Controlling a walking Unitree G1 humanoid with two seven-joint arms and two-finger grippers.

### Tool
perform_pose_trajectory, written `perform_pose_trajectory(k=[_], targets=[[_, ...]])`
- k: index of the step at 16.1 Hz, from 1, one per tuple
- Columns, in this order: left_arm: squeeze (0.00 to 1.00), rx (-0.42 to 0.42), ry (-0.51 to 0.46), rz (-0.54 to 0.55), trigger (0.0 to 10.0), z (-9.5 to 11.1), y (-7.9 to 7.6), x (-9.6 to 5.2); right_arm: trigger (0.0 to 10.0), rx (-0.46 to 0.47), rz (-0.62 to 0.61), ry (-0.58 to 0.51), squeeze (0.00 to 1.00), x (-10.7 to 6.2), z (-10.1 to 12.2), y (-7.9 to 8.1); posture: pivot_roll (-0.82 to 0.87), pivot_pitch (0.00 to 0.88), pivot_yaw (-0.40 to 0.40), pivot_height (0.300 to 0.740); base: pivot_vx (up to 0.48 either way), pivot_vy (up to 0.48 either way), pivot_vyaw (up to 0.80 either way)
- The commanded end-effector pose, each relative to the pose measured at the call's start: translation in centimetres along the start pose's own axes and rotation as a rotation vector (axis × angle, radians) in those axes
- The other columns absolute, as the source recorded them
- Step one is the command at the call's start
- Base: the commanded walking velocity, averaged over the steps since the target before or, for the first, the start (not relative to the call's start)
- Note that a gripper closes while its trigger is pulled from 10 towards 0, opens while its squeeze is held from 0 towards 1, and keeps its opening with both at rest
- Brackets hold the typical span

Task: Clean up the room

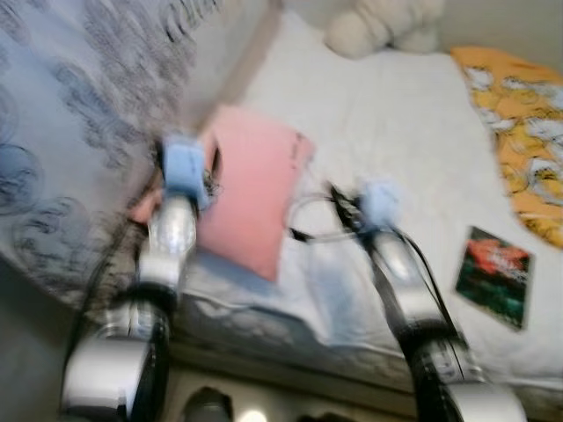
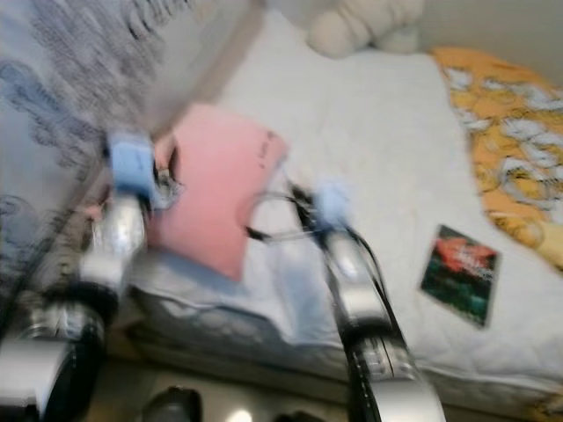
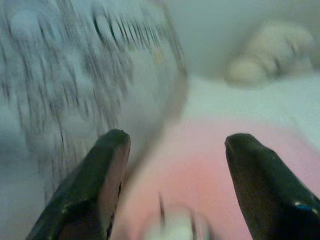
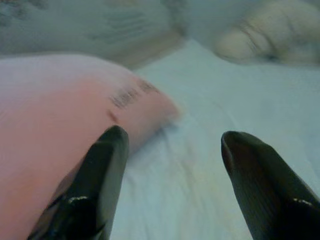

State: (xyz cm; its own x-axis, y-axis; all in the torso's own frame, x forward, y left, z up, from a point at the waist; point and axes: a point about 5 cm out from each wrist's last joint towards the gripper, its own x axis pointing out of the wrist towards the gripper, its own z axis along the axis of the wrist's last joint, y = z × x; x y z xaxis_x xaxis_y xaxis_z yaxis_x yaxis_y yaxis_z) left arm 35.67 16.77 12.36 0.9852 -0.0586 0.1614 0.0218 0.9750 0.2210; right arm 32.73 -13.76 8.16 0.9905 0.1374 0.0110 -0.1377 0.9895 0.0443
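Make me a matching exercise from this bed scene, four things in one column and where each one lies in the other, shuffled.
Things:
1. pink pillow
2. dark booklet
3. plush toy
4. orange blanket

Places:
A. far end of the white bed, by the wall
B. along the bed's right edge
C. just ahead of the left hand
D. near the bed's front edge, right of the right hand

Pairs: 1-C, 2-D, 3-A, 4-B

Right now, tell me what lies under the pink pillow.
The pink pillow lies flat on the white bedsheet, beside the patterned blanket. Anything beneath the pillow is hidden.
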Motion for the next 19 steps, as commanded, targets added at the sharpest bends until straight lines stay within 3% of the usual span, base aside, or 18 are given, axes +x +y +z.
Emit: perform_pose_trajectory(k=[1, 3, 4, 5, 9, 13, 19], targets=[[0.00, -0.052, -0.049, -0.068, 10.0, 0.9, -1.4, -0.4, 10.0, 0.036, -0.076, -0.089, 1.00, -0.9, 1.6, -2.1, 0.05, 0.000, -0.071, 0.740, 0.000, 0.000, 0.00], [0.00, -0.144, -0.064, -0.087, 10.0, 0.9, -2.4, -2.1, 10.0, -0.014, -0.130, -0.075, 1.00, -4.4, 0.8, -4.6, 0.05, 0.000, -0.074, 0.740, 0.000, -0.480, 0.00], [0.00, -0.196, -0.037, -0.098, 10.0, 0.1, -3.4, -3.3, 10.0, -0.055, -0.185, 0.016, 0.42, -7.1, -1.3, -6.1, 0.04, 0.000, -0.056, 0.740, 0.000, -0.480, 0.00], [0.00, -0.218, -0.007, -0.104, 10.0, -0.3, -3.9, -3.7, 10.0, -0.047, -0.222, 0.067, 0.00, -7.9, -2.2, -6.4, 0.04, 0.000, -0.046, 0.740, 0.000, -0.480, 0.00], [0.00, -0.188, -0.018, -0.182, 10.0, 0.8, -4.6, -2.6, 10.0, -0.013, -0.237, 0.054, 0.00, -5.8, -1.6, -4.9, 0.04, 0.000, -0.017, 0.740, 0.000, -0.480, 0.00], [0.00, -0.149, 0.133, -0.198, 10.0, -2.4, -3.9, -4.0, 10.0, -0.009, -0.244, 0.043, 0.00, -6.8, -1.7, -4.2, 0.03, 0.000, -0.001, 0.740, 0.000, -0.480, 0.00], [0.00, -0.112, 0.128, -0.242, 10.0, -1.9, -4.8, -2.6, 10.0, -0.051, -0.195, 0.022, 0.00, -5.5, -0.8, -3.2, 0.00, 0.000, -0.002, 0.740, 0.000, -0.480, 0.00]])
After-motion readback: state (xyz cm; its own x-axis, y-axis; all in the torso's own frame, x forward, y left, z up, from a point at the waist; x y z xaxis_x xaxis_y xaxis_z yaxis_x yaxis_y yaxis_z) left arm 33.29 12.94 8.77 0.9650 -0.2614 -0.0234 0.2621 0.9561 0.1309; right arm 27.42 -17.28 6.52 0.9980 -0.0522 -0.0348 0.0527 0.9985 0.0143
